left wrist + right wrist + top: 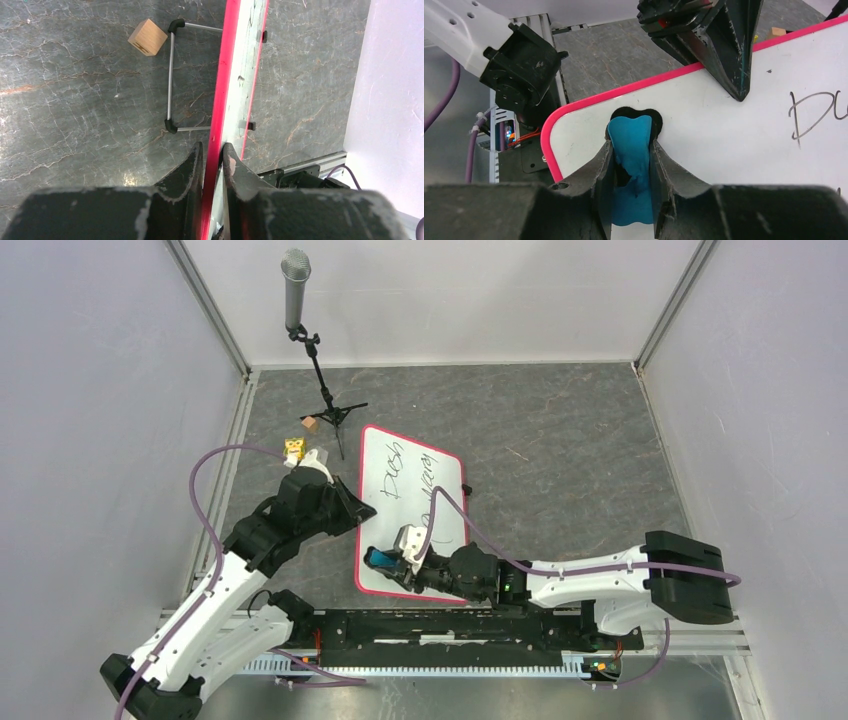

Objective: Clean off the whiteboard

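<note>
Clamping the pink-red rim of the whiteboard (220,100), the left jaws stand narrow, one tip on each face of the board's edge, and the rim runs straight ahead from between them. That edge is lifted off the desk (560,460). To the left of these jaws, and farther ahead, lie the legs of the board's metal stand (170,75) and, beyond them, a small wooden block (147,37).

The right jaws are closed tight on a blue eraser (630,145), whose end sticks out past their tips and meets the white surface just inside a rounded corner of the board. Black handwriting (811,112) sits to the right of these jaws. From above, the board lies between the two arms.
</note>
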`<state>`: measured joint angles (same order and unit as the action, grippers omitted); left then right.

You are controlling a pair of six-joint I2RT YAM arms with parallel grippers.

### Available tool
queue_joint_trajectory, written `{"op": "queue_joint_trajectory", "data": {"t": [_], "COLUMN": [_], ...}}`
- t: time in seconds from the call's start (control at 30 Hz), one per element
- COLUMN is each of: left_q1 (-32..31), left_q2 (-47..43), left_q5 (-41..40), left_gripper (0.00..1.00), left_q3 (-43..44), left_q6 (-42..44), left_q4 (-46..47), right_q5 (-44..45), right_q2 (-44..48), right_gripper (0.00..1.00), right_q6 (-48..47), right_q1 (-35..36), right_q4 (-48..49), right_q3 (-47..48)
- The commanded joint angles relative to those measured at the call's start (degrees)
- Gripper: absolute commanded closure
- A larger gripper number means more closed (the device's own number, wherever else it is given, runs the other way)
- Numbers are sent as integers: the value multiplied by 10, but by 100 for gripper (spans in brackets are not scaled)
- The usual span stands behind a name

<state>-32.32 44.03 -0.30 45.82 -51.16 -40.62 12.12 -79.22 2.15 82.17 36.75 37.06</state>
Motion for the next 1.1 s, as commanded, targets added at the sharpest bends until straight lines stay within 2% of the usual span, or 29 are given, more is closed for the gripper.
{"op": "queue_joint_trajectory", "data": {"t": [0.0, 0.23, 0.4, 0.5, 0.6, 0.73, 0.83, 1.0, 1.03, 1.07], "left_q1": [-10, -9, -10, -10, -10, -10, -10, -10, -10, -10], "left_q2": [-3, -1, 4, 5, 7, 3, -4, -16, -19, -22], "left_q5": [-30, -40, -41, -41, -42, -39, -37, -20, -14, -9], "left_gripper": [98, 98, 98, 98, 98, 98, 98, 98, 95, 83], "left_q3": [-4, 7, 7, 8, 8, 8, 4, -9, -11, -12], "left_q6": [-72, -66, -67, -67, -66, -66, -64, -60, -60, -60], "left_q4": [-12, -22, -22, -22, -22, -22, -21, -7, -4, -3], "right_q5": [-96, -160, -142, -106, -57, -46, -36, -34, -38, -40], "right_q2": [-29, -23, -11, -2, 8, 14, 26, 31, 36, 42], "right_gripper": [80, 80, 80, 80, 77, 77, 78, 78, 78, 78], "right_q6": [-10, -55, -50, -14, 63, 131, 152, 151, 151, 151], "right_q1": [4, 29, 26, -2, -50, -115, -136, -136, -136, -136], "right_q4": [-19, 1, 25, 32, 29, 9, 10, -4, -3, -3], "right_q3": [19, -13, -48, -77, -116, -168, -209, -207, -205, -205]}}
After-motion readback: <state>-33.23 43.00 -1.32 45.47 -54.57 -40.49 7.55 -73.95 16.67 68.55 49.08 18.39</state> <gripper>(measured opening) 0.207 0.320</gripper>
